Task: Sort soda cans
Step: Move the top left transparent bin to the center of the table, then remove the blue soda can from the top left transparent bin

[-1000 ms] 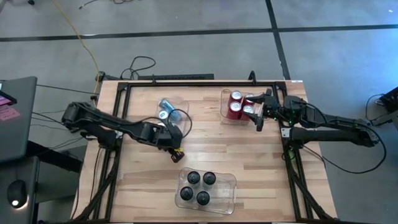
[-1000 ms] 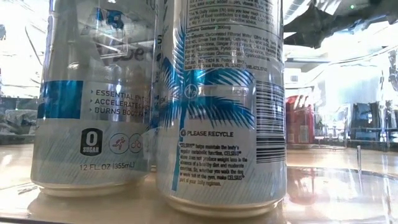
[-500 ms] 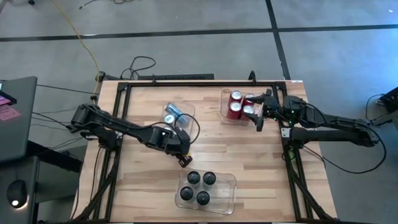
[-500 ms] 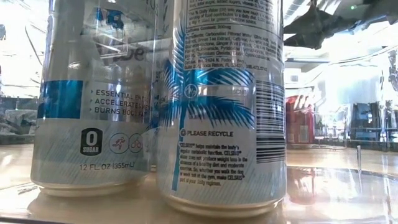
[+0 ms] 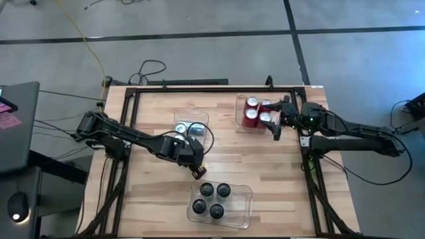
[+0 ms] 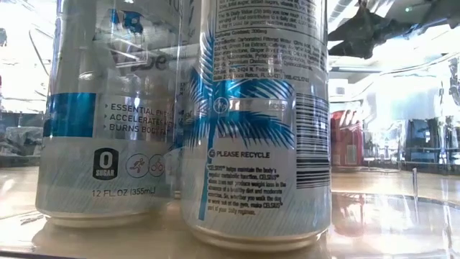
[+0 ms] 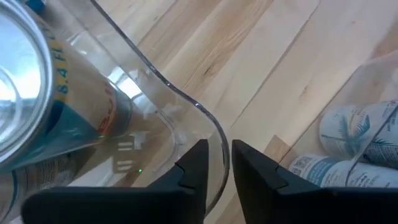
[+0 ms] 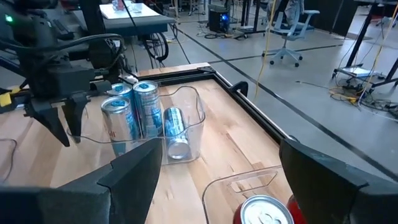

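Observation:
A clear bin [image 5: 208, 138] at mid-table holds blue-and-silver soda cans [image 5: 180, 127]. In the right wrist view three of them stand upright [image 8: 146, 112] and one lies on its side [image 8: 174, 137]. My left gripper [image 7: 219, 171] slants down at this bin's near corner, its fingers a narrow gap apart. One finger is inside the rim and one outside. Red cans [image 5: 252, 113] stand in a bin at the far right. My right gripper [image 8: 217, 180] hangs wide open above them, and one red can top [image 8: 267, 211] shows below it. My left gripper's fingers [image 7: 193, 168] stand on either side of the clear bin's rim at its rounded near corner [image 7: 214, 134]. They come from above, slanting toward the near edge. I cannot tell whether they touch the wall. The bin rests flat on the table.
A third clear bin [image 5: 247, 198] near the front edge holds several dark-topped cans [image 5: 216, 199]. From the side they are white with a blue palm print [image 6: 255, 129]. Bare wood lies between the three bins. A black frame runs round the table [image 5: 199, 88].
My left gripper has gone toward the table's near edge and a little to the right. The clear bin with the blue-and-silver cans has slid along the table the same way.

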### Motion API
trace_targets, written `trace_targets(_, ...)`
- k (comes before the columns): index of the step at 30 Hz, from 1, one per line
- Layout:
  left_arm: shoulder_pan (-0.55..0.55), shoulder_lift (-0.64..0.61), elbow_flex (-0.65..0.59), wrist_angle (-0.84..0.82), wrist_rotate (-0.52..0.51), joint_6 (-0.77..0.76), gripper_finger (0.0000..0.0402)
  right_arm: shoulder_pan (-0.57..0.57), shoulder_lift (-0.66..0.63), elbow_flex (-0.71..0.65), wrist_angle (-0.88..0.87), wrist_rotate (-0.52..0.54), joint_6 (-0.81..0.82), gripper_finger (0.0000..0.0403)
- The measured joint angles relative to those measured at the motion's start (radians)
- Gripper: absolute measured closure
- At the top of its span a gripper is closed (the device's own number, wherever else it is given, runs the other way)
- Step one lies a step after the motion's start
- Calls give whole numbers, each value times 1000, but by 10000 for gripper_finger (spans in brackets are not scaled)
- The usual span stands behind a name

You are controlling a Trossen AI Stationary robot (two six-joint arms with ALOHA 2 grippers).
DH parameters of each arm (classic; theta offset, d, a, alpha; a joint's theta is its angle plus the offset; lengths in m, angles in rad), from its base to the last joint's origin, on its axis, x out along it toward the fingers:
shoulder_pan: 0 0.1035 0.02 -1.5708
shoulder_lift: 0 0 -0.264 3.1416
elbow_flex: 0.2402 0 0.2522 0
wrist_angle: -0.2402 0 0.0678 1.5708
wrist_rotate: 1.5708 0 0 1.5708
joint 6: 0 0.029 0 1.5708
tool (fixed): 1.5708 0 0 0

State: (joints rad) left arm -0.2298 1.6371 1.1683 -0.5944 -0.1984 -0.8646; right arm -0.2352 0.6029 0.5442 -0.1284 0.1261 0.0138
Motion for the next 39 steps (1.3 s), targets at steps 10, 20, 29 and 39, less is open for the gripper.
trace_targets(10,2,-50,-1,90,14,91,273,6,112,0,104,-56,46,61)
trace_targets(20,-13,-238,-1,54,-42,269,254,13,244,36,183,-56,96,61)
trace_targets(29,-62,-503,-58,-25,-354,468,256,117,449,145,193,-56,163,61)
trace_targets(39,-64,-623,-329,253,-386,616,256,273,619,257,160,-45,196,61)
